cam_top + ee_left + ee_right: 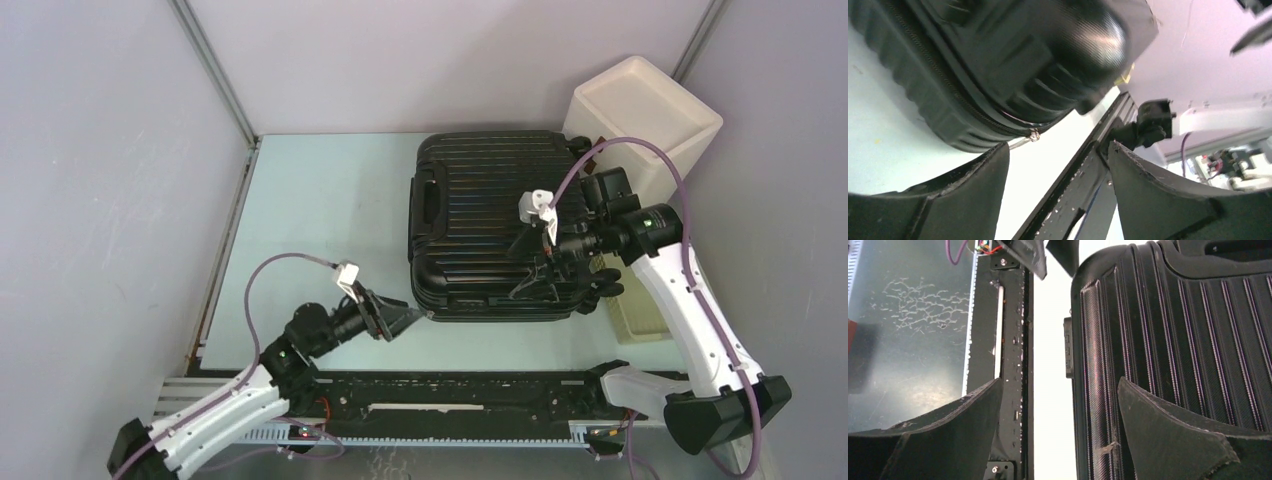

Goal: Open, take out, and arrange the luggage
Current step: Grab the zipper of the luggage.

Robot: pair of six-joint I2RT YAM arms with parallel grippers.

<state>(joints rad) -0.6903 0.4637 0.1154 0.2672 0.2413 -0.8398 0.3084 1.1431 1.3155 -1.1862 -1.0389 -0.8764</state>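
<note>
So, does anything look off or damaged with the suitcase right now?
Nothing stands out. The black suitcase lies flat and closed on the table, with no spill or obvious damage; its zipper pull sits at the near-left corner.

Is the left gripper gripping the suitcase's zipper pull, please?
No, the left gripper is open, and the zipper pull sits untouched beyond it.

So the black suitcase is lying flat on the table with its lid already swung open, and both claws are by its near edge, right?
Not quite. The luggage is closed: the top external view shows its ribbed shell whole and shut. It does lie flat on the table, with the left gripper and right gripper by its near edge.
</note>
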